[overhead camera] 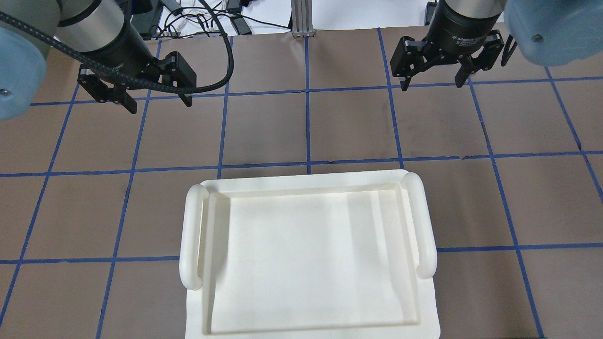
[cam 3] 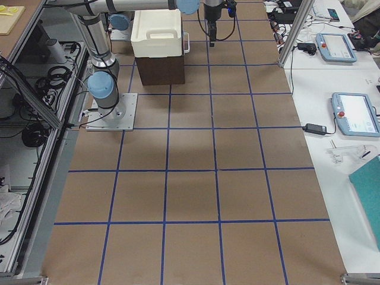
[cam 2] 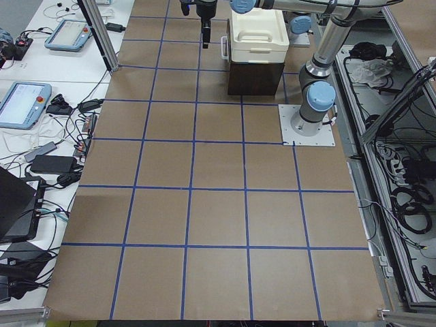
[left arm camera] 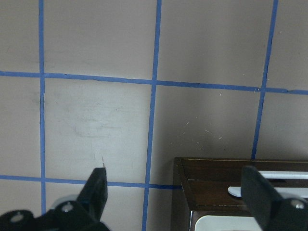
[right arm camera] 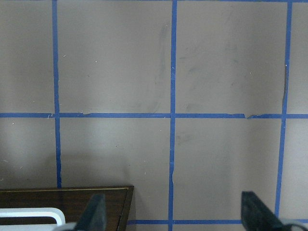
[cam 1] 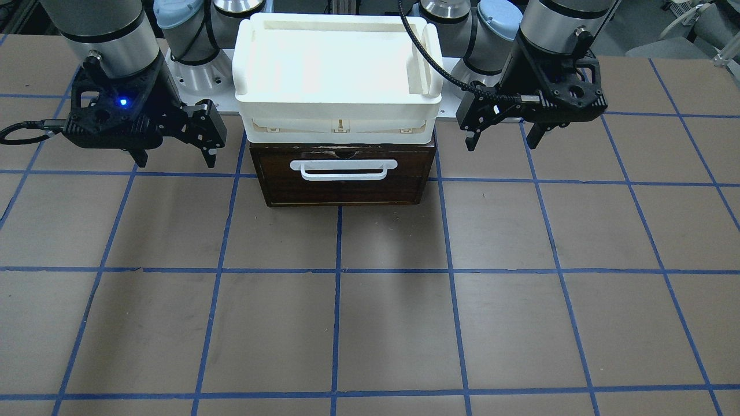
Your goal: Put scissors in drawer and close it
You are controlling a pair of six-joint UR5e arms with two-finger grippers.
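The dark brown drawer (cam 1: 347,188) with its white bar handle (cam 1: 344,169) sits flush in its wooden case, so its inside is hidden. The scissors show in no view. My left gripper (cam 1: 502,136) hangs open and empty beside the case, also in the overhead view (overhead camera: 160,104). Its wrist view shows a corner of the drawer (left arm camera: 216,180) between the spread fingers. My right gripper (cam 1: 173,156) hangs open and empty on the other side, also in the overhead view (overhead camera: 432,84). Its wrist view shows the drawer's other corner (right arm camera: 67,202).
A white plastic tray (cam 1: 338,112) rests on top of the drawer case and hides it in the overhead view (overhead camera: 306,186). The brown table with blue tape lines (cam 1: 370,323) stretches out in front. Both robot bases stand behind the case.
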